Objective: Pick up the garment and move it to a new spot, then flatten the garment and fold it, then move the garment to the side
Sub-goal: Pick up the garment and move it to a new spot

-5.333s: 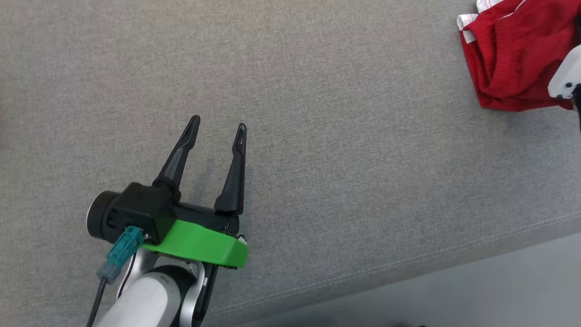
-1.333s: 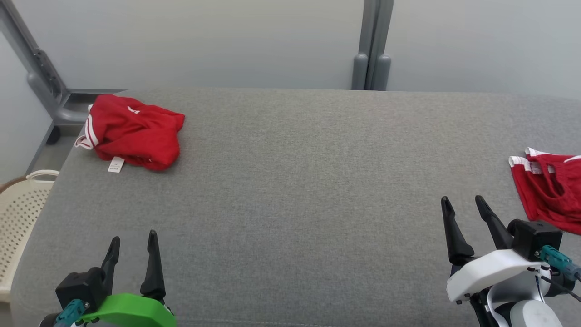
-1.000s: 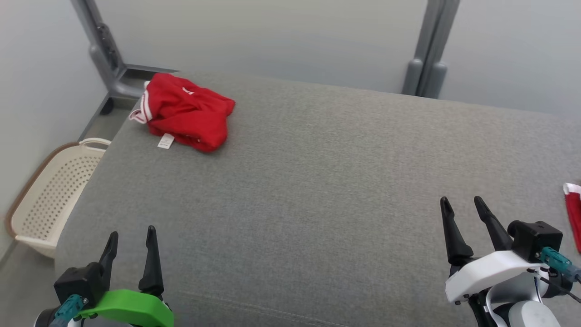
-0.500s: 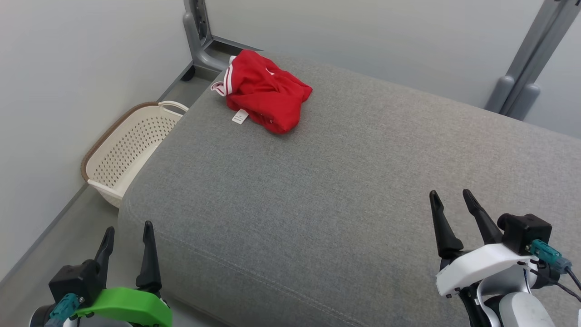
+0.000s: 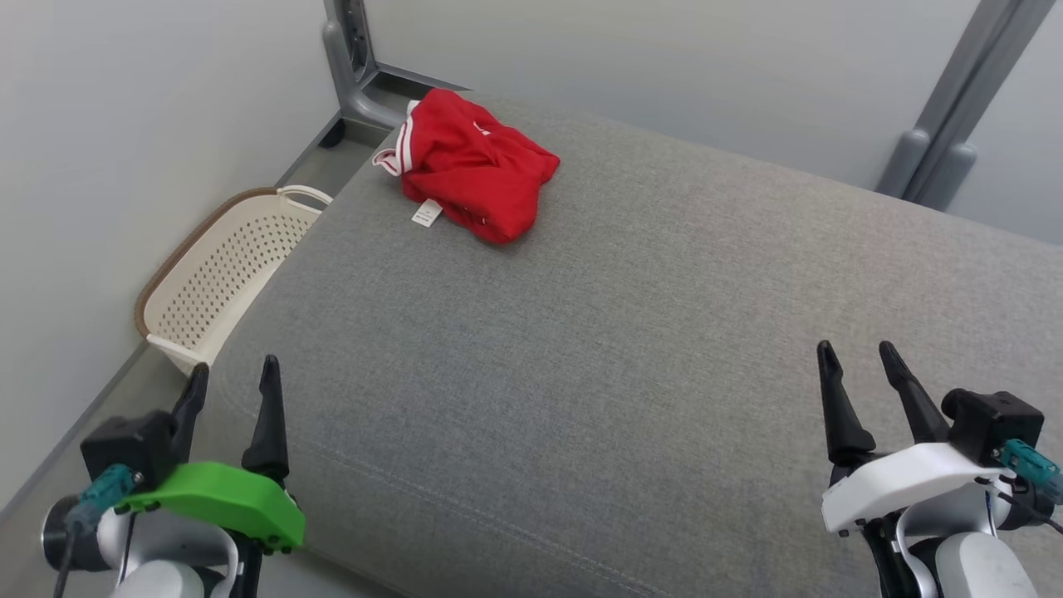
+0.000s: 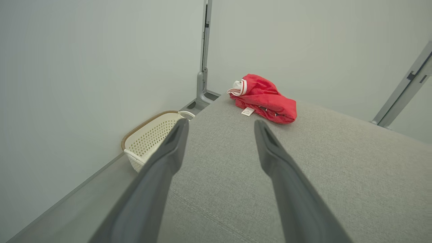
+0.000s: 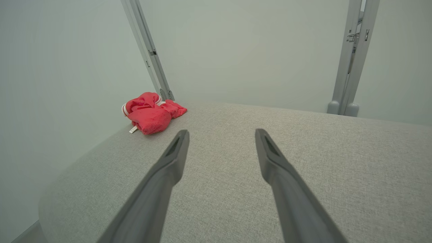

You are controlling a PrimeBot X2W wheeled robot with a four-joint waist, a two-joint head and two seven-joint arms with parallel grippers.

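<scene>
While the garment (image 5: 469, 166) lies crumpled at the far left corner of the counter (image 5: 631, 349), close to the left and back edges, nothing is in contact with it. Pick-up step not yet begun.

Gripper status:
- left gripper (image 5: 234, 372): fingers spread wide, nothing between them. Located at the near left corner of the counter, well apart from the garment.
- right gripper (image 5: 855, 353): fingers likewise spread wide, empty. Located over the near right area, farther from the garment than the left one.

Handling, est.: red cloth w/ white striped trim (image 5: 399, 154) and a white label (image 5: 427, 213) lying out on the near side. Soft, light, no stiffness. Expect it to sag and drape when lifted; folds may shift or unroll. Not fragile. Counter cover is textured fabric, so some drag is likely if the garment is pulled rather than lifted.

Grip pt., recommended: a raised fold on the near-right bulge of the heap, or the striped trim at the left end, where layers stand proud of the counter. Avoid the label: small, prob. carries one layer only. Pinch several layers from above.

Caution: basket (image 5: 216, 266) stands on the floor just beside the counter's left edge. A loose grip near that edge could let the cloth slip off the side.
</scene>
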